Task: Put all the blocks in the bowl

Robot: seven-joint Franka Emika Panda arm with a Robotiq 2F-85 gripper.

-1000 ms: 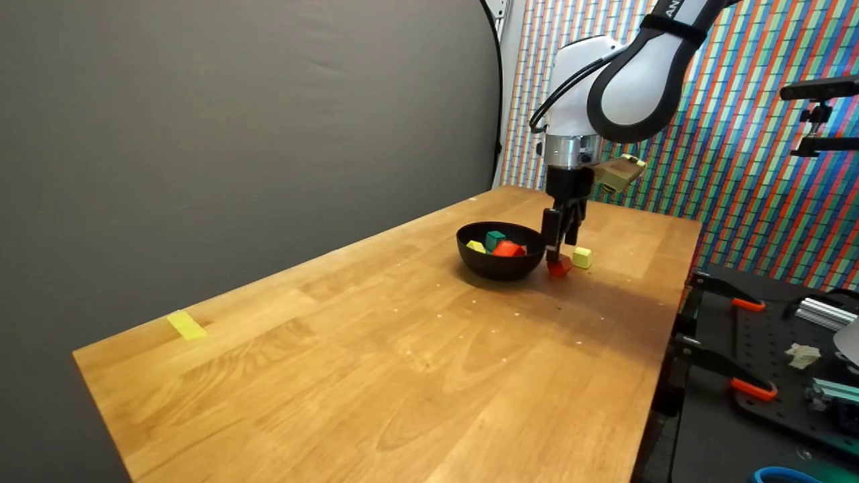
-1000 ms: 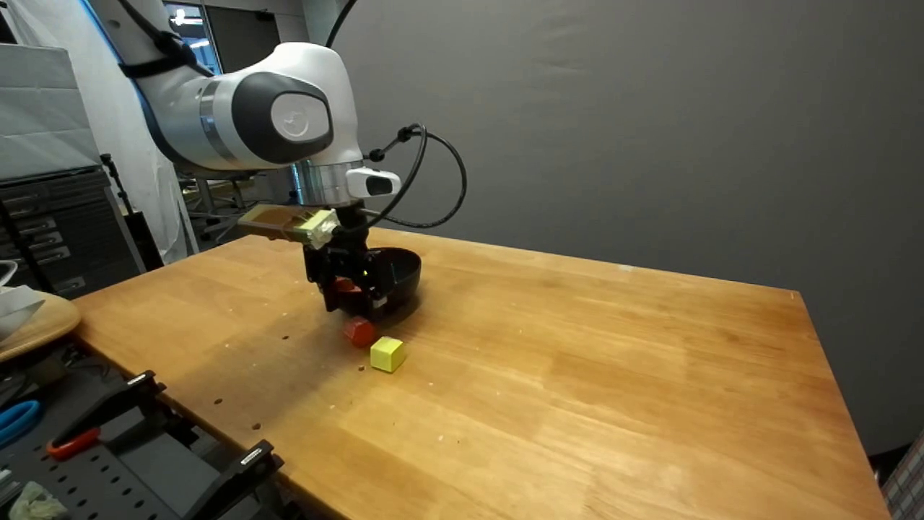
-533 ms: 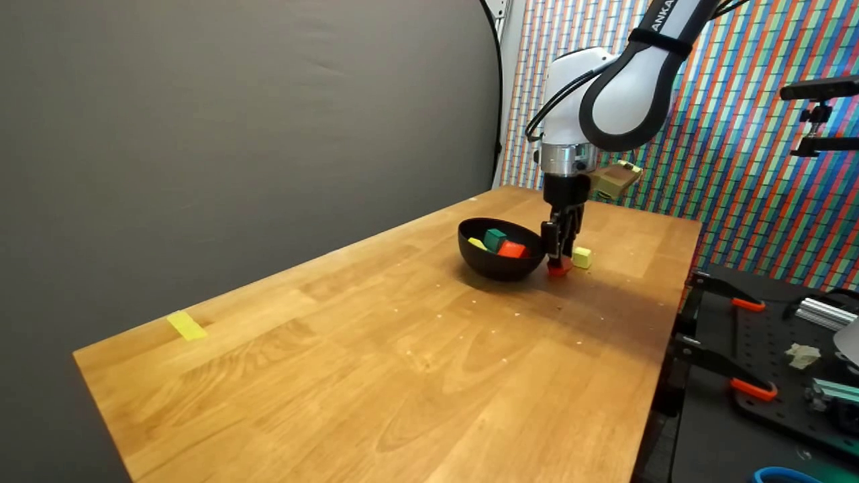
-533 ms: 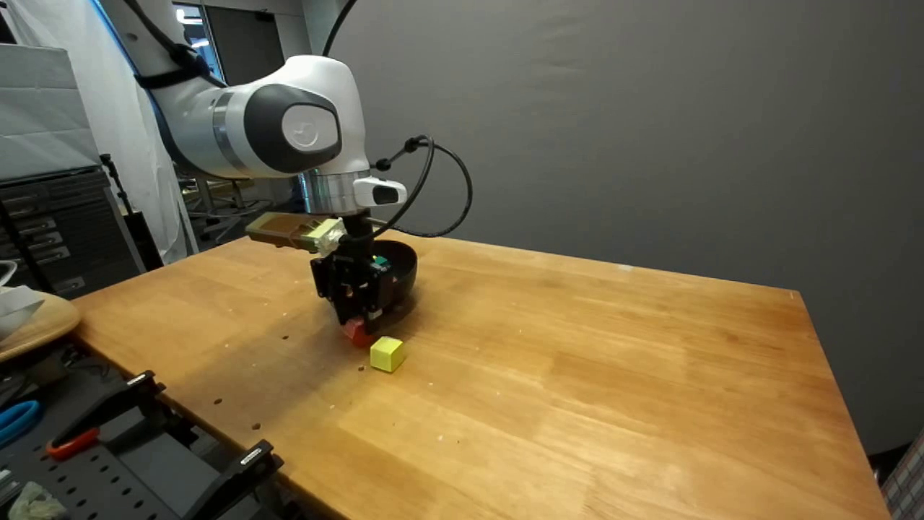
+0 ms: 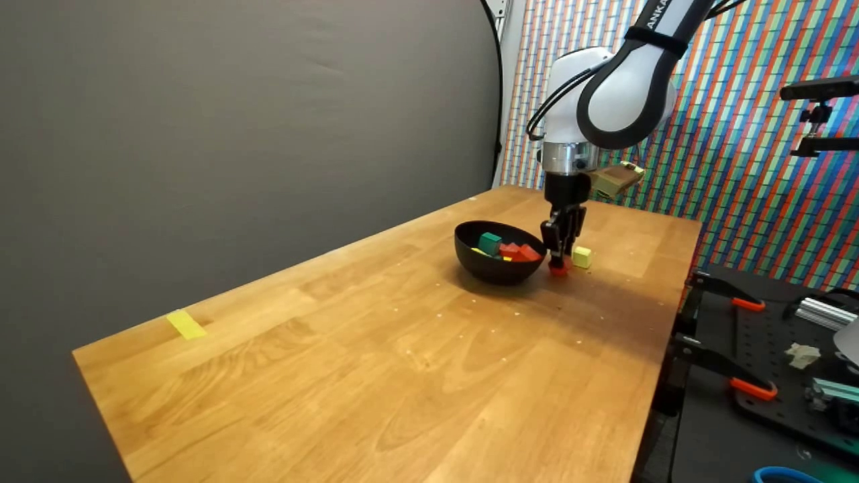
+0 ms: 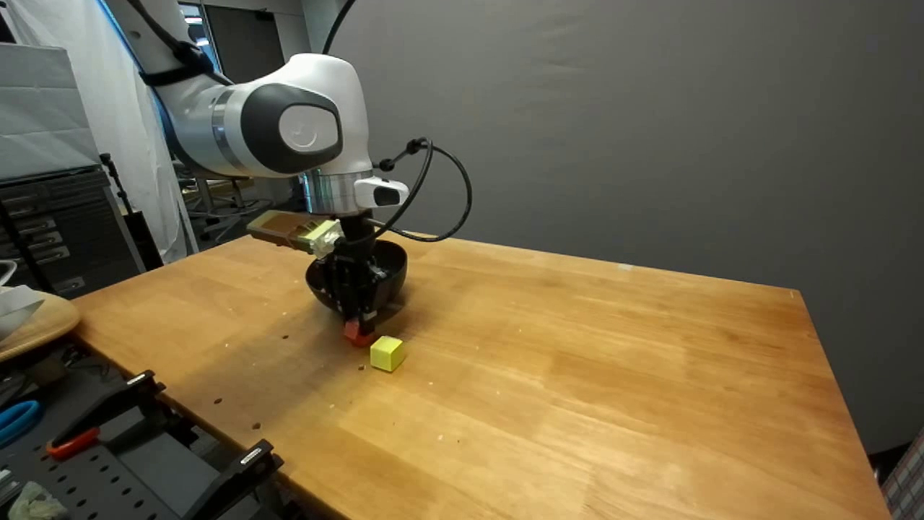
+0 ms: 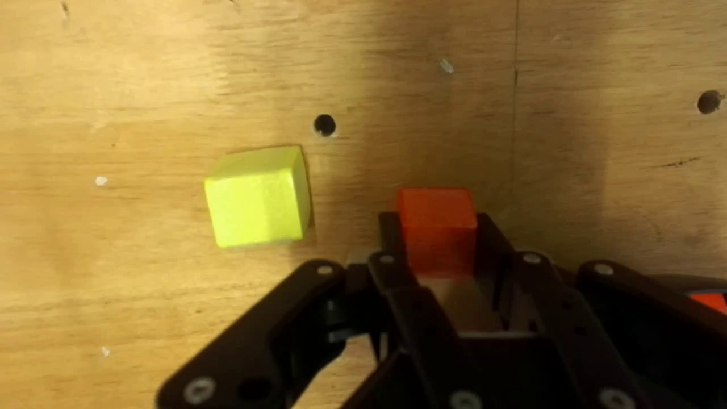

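In an exterior view, soft shadow dims the tabletop [image 5: 617, 302] toward its right edge; in the wrist view my pincer [image 7: 437, 236] looks dark, slightly blurred.

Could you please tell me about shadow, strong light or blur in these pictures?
Wrist view: the yellow cube-shaped block has one very bright face, and the black gripper looks slightly out of focus; both exterior views: soft shadow falls on the brown wooden table beside the round black bowl.

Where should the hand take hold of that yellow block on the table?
Probably by two opposite upright sides, coming straight down from above: the yellow block looks like a cube sitting flat, apart from the red block, leaving its sides free.
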